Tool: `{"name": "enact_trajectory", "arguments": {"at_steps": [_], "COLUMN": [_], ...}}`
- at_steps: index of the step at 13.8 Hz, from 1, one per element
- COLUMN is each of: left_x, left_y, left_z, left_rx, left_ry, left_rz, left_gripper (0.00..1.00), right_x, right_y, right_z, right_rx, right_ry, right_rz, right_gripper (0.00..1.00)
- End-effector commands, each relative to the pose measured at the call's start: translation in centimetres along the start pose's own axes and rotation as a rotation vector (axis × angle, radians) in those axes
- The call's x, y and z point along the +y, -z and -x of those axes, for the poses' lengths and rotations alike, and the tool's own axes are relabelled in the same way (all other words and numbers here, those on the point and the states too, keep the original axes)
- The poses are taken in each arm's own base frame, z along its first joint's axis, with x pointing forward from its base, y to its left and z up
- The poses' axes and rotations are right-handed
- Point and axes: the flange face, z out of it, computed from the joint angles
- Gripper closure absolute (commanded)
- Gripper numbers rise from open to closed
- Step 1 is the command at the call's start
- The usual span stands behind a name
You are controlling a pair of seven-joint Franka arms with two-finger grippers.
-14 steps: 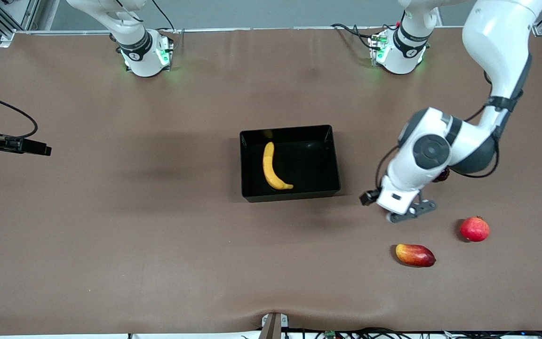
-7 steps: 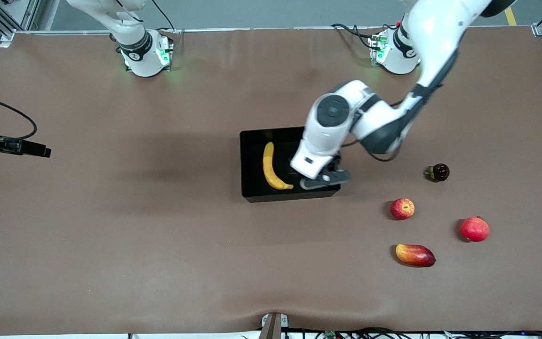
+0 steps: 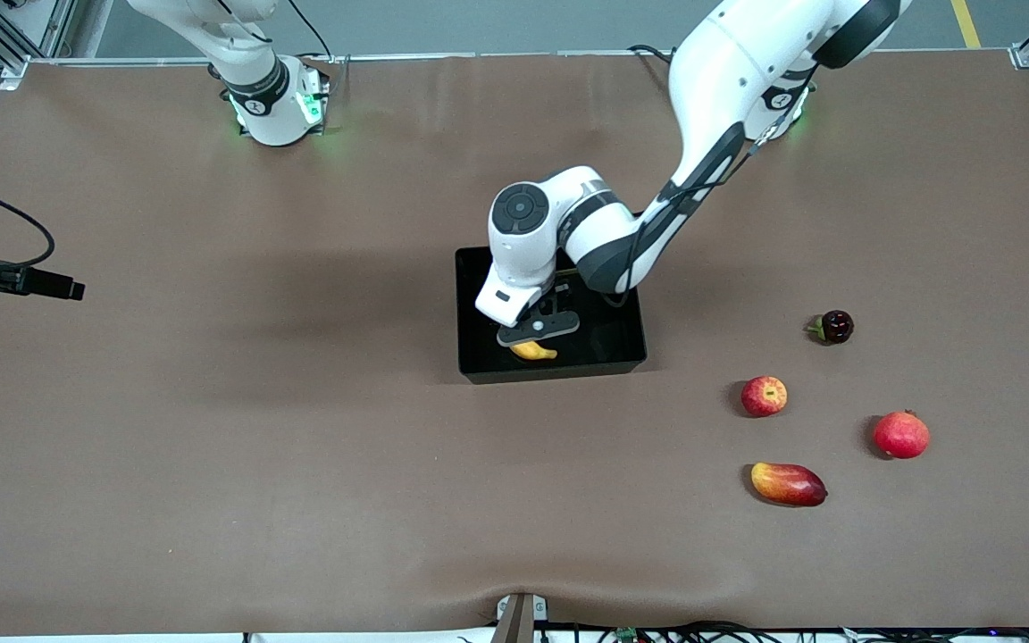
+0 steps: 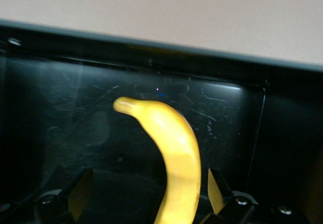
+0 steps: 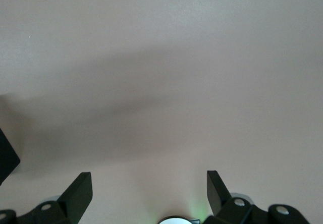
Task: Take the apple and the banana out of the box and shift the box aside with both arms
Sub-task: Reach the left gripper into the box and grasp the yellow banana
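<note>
Yellow banana [image 4: 174,153] sits between the left gripper [image 3: 537,329]'s open jaws in the box [image 3: 631,295]; centre them, then close. The right gripper [image 5: 149,193], also open, waits.

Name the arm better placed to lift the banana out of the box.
Left. Its open claw hangs over the banana in the box, fingers either side. The right claw, open, faces bare table, waiting.

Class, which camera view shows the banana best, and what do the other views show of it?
The left wrist view: the banana lies large between the open fingers of the left gripper, in the box. The front view shows only its tip under that gripper. The right wrist view shows only table.
</note>
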Motion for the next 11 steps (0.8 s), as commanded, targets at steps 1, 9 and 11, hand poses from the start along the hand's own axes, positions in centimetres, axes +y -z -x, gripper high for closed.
{"name": "enact_trajectory", "arguments": {"at_steps": [1,9,11], "left_x": [0.9,1.7,1.9], "left_y": [-2.3,-4.6,-2.4], "left_z": [-0.3,1.0,0.6], "left_rx": [0.008,0.007,0.03], "left_ry": [0.006,-0.052,-0.073], "left_rz": [0.04,0.069,0.079], "left_gripper": [0.0,1.0,1.0], "right_x": [0.4,-0.8,-2.1], "right_y": [0.1,-1.8,-3.3], "right_z": [-0.1,-0.3,-0.3], "right_rx": [0.001,-0.044,-0.071], "right_ry": [0.005,0.018,0.026], "right_rz": [-0.024,-0.087,-0.13], "right_gripper": [0.0,0.0,0.0]}}
